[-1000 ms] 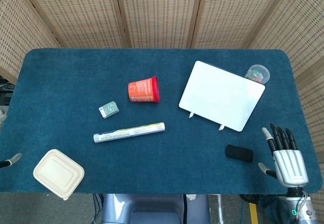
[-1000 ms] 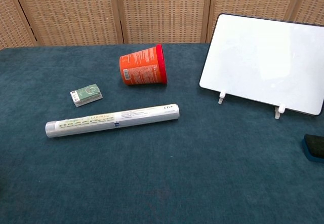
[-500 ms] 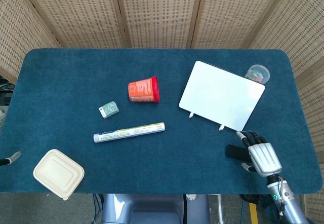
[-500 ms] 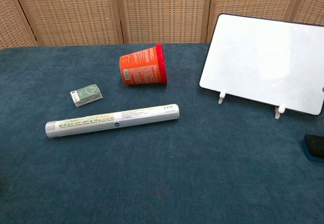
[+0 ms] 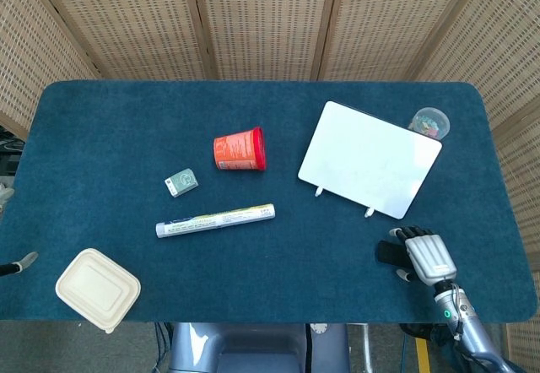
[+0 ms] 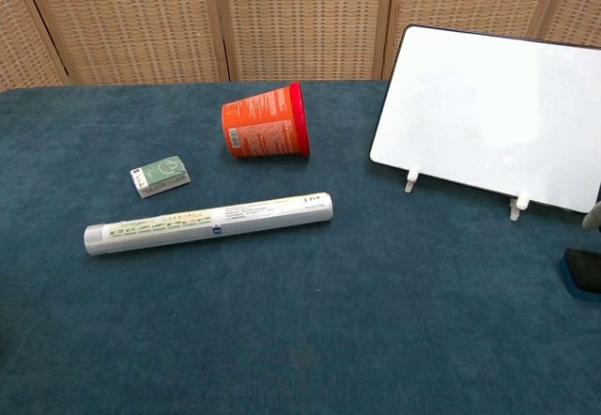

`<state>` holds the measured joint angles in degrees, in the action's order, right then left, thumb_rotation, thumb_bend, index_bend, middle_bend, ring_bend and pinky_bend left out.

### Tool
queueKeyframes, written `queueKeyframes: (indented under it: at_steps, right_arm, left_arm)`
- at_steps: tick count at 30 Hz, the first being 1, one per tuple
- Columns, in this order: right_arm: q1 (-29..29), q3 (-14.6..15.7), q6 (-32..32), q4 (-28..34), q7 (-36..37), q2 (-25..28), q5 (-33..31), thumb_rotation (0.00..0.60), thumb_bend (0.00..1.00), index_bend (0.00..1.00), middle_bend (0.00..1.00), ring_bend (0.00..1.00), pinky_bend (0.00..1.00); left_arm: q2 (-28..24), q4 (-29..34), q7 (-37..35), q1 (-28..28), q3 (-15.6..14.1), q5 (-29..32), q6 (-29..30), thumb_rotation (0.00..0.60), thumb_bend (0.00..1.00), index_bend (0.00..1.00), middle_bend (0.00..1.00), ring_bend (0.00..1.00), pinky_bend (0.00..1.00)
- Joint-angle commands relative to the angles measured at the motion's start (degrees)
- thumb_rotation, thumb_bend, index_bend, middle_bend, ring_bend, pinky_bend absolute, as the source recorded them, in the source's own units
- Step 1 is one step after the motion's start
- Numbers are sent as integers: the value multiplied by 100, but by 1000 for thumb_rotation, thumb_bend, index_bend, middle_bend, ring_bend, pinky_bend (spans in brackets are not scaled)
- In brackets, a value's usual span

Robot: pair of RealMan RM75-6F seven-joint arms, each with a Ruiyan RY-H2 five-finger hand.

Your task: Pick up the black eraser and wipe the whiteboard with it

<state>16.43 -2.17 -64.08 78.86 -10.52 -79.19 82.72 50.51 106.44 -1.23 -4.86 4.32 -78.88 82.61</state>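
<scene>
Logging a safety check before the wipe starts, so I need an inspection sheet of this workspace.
Surface: dark blue carpeted table, level.
Job's things: black rectangular eraser flat near front edge; white whiteboard propped on small feet.
Clutter: red paper cup on its side, silver tube, small green box, beige lidded container, clear tub.
Hands: right hand over the eraser's right end, grip unclear; left hand barely in view.
Cables: some on the floor at the front edge, and along the right wrist.
Surroundings: woven folding screen.

A table (image 5: 101, 128) covered in blue cloth carries a tipped red cup (image 5: 240, 150), a small green box (image 5: 180, 182), a long tube (image 5: 215, 220) and a beige lidded container (image 5: 97, 289). Toward its right stand a propped whiteboard (image 5: 369, 159), a clear tub (image 5: 429, 122) behind it, and a black eraser (image 5: 389, 253) near the front edge.
</scene>
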Motion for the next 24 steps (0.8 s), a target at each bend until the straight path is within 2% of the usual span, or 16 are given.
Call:
queueKeyframes:
  at_steps: [1, 5, 13, 24]
  right_arm:
    - [37, 26, 38, -129, 46, -98, -5, 600, 91, 300, 321, 280, 349]
    - [70, 33, 48, -277, 45, -191, 0, 600, 105, 315, 331, 285, 357]
    - [94, 38, -96, -709, 93, -447, 84, 600, 129, 367, 410, 378, 406]
    - [121, 57, -216, -1001, 197, -596, 146, 600, 232, 453, 504, 459, 442]
  left_arm:
    - [5, 2, 13, 2, -3, 2, 0, 600, 0, 0, 0, 0, 0]
    - [7, 2, 12, 5, -5, 10, -1, 600, 0, 0, 0, 0, 0]
    - [6, 4, 22, -12, 1, 32, -33, 600, 0, 0, 0, 0, 0]
    - [12, 27, 56, -26, -2, 40, -60, 600, 0, 0, 0, 0, 0]
